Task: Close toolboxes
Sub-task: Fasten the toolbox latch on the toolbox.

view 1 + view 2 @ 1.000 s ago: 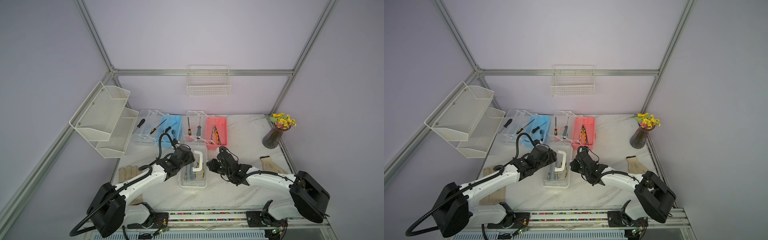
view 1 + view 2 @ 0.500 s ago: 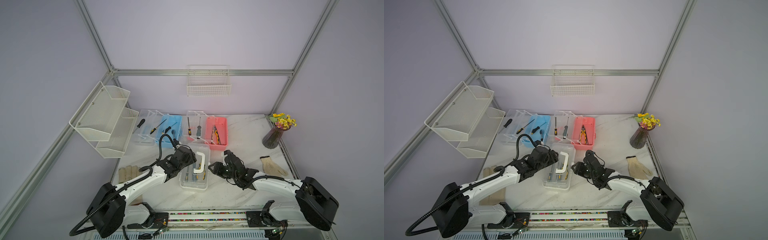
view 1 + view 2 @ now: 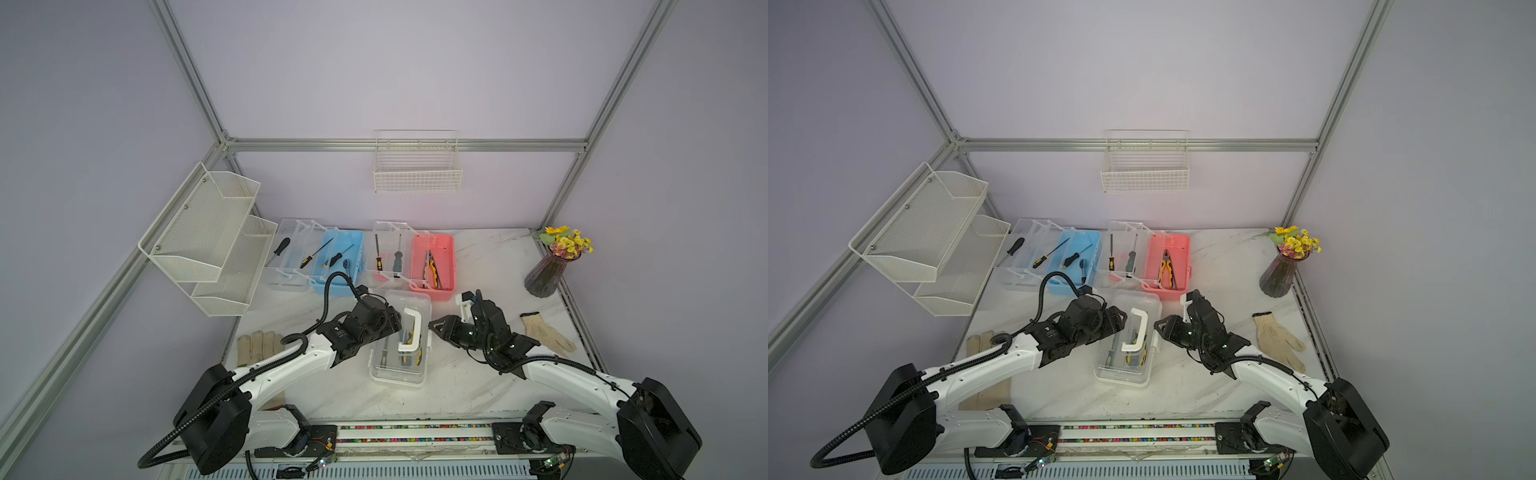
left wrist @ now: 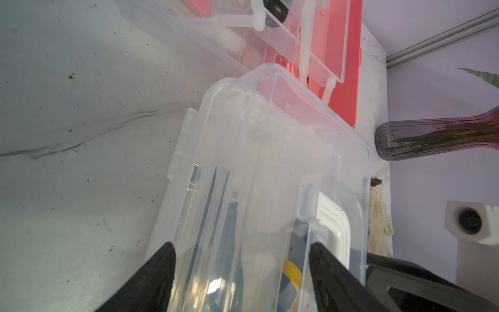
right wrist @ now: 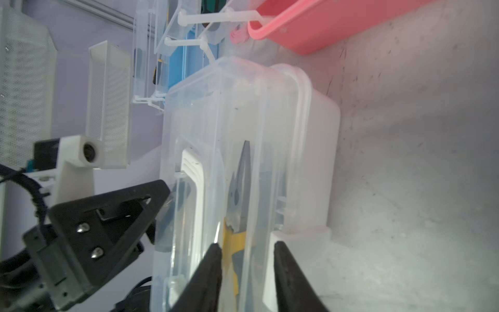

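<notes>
Both top views show the white toolbox (image 3: 397,380) near the front middle of the marble table (image 3: 478,386), its clear lid down over the base and its white handle (image 3: 409,332) on top, with 1 arm at each long side. At its left side the left gripper (image 3: 394,326) reaches over the lid; in the left wrist view its 2 black fingers (image 4: 162,270) stand wide apart, 1 outside the box's side wall and 1 on the lid beside the handle, so the claw is open and clamps nothing. The right gripper (image 3: 433,325) meets the opposite side. In the right wrist view its jaws are only narrowly apart, straddling the lid's rim next to the white latch (image 5: 299,235); whether they pinch that rim I cannot tell. Pliers (image 5: 240,194) show through the lid. Behind, along the back of the table, the blue toolbox (image 3: 345,245) and the pink toolbox (image 3: 440,249) sit side by side with lids swung open. A glove (image 3: 548,336) and a vase (image 3: 544,278) lie to the right.
</notes>
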